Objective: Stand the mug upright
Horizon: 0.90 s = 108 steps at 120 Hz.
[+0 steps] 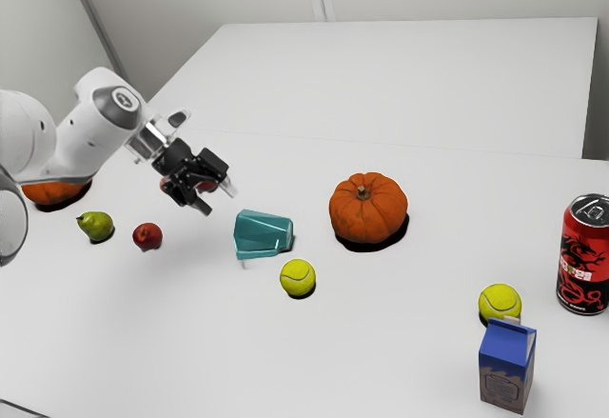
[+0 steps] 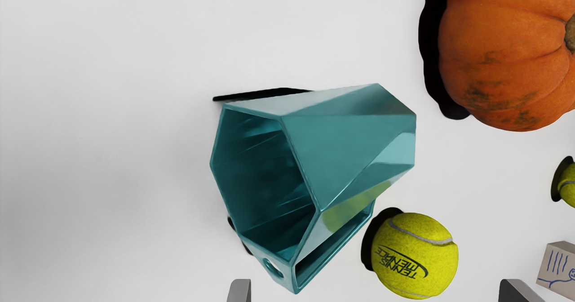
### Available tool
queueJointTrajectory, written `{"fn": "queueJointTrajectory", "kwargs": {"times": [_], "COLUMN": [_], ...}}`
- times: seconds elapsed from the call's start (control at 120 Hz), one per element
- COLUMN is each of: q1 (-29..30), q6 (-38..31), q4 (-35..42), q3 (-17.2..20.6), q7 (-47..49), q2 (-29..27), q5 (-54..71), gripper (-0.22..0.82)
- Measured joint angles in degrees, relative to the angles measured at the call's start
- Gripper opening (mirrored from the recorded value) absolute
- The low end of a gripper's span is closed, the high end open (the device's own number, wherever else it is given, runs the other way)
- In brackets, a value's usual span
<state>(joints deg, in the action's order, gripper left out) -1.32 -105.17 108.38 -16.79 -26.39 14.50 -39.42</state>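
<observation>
The gripper (image 1: pixel 218 198) is wide open, fingers well apart, and holds nothing. It is positioned above the table (image 1: pixel 390 361), near the mug (image 1: pixel 264 234). The mug lies on its side, mouth toward the exterior view's left, to the left of the pumpkin (image 1: pixel 367 210) and the nearer tennis ball (image 1: pixel 297 277).

Gleams glossy and smooth on the mug (image 2: pixel 341 144), looks matt and fuzzy on the tennis ball (image 2: pixel 413 261) beside it, metallic atop the can (image 1: pixel 588 210).

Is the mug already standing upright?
No, the teal mug lies on its side, its open mouth facing sideways and its handle beside the nearer tennis ball.
</observation>
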Motion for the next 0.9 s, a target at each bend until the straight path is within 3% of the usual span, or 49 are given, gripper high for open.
{"fn": "queueJointTrajectory", "kwargs": {"times": [0.292,0.667,0.9], "q1": [1.2,1.1,1.0], "q6": [-1.4,-1.3,-0.6], "q4": [-2.1,-1.4,-0.7], "q3": [0.5,3.4,3.9], "q7": [-4.1,-7.1,-7.9], "q2": [7.8,9.4,8.4], "q5": [-5.2,-8.1,-9.4], "gripper": [0.60,0.60,0.34]}}
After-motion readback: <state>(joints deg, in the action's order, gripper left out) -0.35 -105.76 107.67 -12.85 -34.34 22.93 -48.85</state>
